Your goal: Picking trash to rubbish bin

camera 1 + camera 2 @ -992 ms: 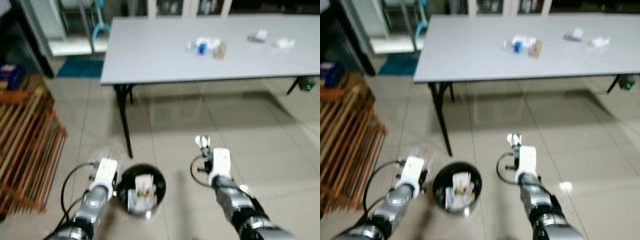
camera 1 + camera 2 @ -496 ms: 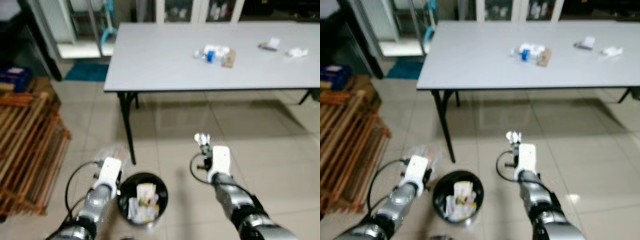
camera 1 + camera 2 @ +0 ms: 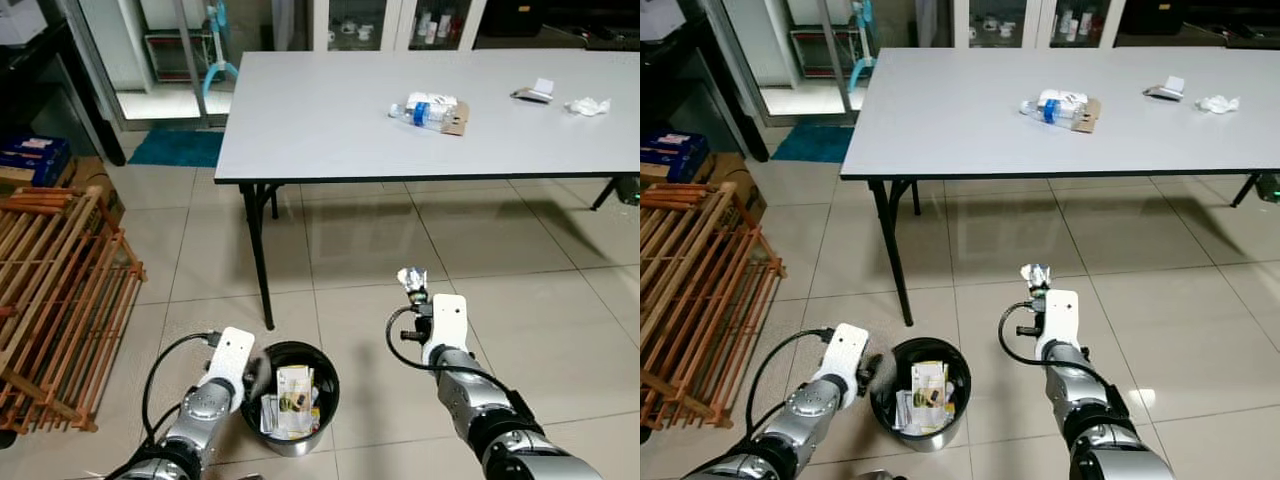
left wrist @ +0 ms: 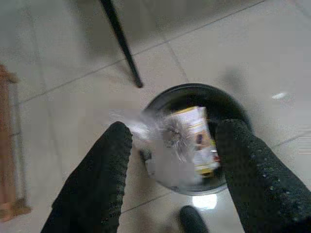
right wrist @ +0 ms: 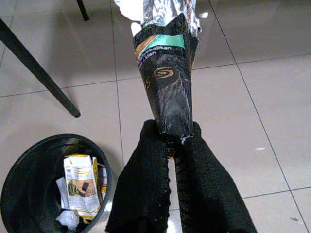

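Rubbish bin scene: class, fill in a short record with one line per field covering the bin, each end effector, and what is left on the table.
Bin: black rubbish bin on the tiled floor, holding a carton and paper
Left end effector: left end effector open above the bin, clear plastic falling between its fingers
Right end effector: right end effector shut on a dark snack wrapper, beside the bin
Table: grey table with a plastic bottle and paper scraps

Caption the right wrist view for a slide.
Right pincer shut on a foil snack wrapper, beside the black rubbish bin.
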{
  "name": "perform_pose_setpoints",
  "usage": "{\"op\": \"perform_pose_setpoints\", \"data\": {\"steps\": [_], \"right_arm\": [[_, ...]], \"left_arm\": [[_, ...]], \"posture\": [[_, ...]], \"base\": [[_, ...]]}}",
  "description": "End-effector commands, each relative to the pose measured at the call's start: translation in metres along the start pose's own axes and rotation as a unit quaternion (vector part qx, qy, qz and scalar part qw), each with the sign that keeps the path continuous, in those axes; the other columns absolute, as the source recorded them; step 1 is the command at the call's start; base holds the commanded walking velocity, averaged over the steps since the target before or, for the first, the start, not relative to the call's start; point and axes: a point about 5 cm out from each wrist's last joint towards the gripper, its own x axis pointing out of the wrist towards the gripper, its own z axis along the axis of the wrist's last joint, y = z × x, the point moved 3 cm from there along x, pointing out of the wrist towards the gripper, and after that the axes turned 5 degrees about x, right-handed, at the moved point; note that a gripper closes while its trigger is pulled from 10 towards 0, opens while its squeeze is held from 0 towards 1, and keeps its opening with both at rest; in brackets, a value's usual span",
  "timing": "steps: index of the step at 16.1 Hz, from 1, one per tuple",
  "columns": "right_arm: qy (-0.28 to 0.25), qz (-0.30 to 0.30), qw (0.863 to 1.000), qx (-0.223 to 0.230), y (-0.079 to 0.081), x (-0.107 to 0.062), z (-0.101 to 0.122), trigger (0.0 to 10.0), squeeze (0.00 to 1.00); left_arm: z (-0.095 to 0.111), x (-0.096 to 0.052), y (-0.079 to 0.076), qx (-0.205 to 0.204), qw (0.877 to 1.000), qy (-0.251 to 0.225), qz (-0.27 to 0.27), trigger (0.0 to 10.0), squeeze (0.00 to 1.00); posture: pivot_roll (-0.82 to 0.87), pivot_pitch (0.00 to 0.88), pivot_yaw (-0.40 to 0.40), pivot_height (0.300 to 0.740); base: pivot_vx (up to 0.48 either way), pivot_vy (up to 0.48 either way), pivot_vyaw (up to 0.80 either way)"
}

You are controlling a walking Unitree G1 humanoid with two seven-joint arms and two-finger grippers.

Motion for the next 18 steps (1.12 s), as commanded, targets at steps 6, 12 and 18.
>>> {"op": "perform_pose_setpoints", "data": {"steps": [6,12,18], "right_arm": [[-0.002,-0.002,1.000,-0.004,-0.001,0.001,0.003,10.0,0.00],[0.020,0.000,1.000,-0.008,0.000,0.000,-0.004,10.0,0.00],[0.053,0.010,0.999,-0.007,0.006,0.000,-0.014,10.0,0.00]], "left_arm": [[0.013,0.003,0.006,-0.002,1.000,-0.018,-0.002,10.0,0.00],[-0.013,-0.004,0.018,-0.002,0.999,0.027,0.033,10.0,0.00],[-0.017,-0.007,0.030,-0.030,0.997,0.035,0.066,10.0,0.00]], "posture": [[0.00,0.053,0.009,0.740],[0.01,0.055,0.010,0.740],[0.01,0.058,0.012,0.740]], "base": [[0.000,0.000,0.00],[0.000,0.000,0.00],[0.000,0.000,0.00]]}}
